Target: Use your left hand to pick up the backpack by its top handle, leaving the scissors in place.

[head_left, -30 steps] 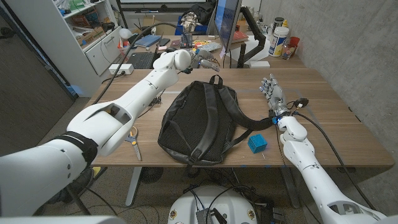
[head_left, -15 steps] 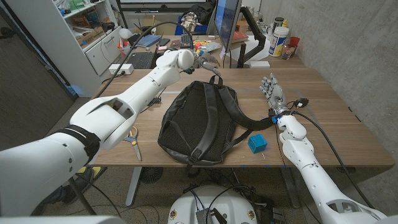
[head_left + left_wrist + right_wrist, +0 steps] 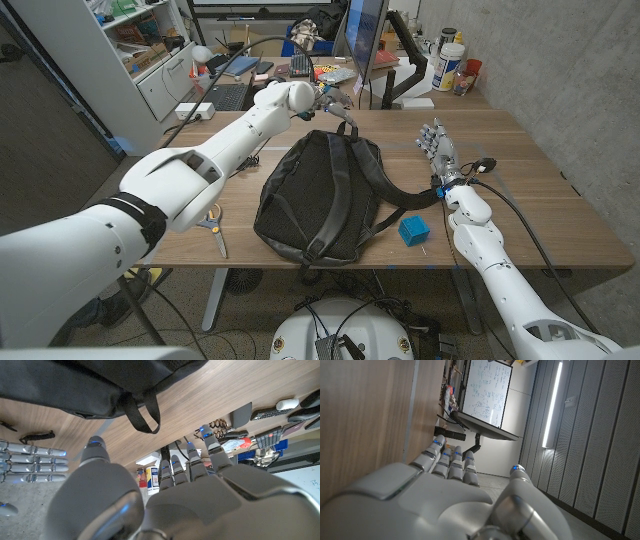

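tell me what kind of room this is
Likely an office or lab workspace: a monitor and a keyboard on the desk behind the wooden table, white shelving beside it, and a whiteboard.

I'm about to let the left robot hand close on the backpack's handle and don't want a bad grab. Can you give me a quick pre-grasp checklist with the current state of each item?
1. Left robot hand empty, fingers apart: ok.
2. Top handle unobstructed: ok; in the left wrist view the loop stands free of the backpack.
3. Fingers around the handle: not ok; the hand is near the loop, not yet touching it.
4. Scissors away from the backpack, by the table's near edge: ok.
5. Right robot hand out of the way: ok, beside the backpack, holding nothing.
6. Blue cube free of the shoulder strap: cannot tell, it lies close beside it.
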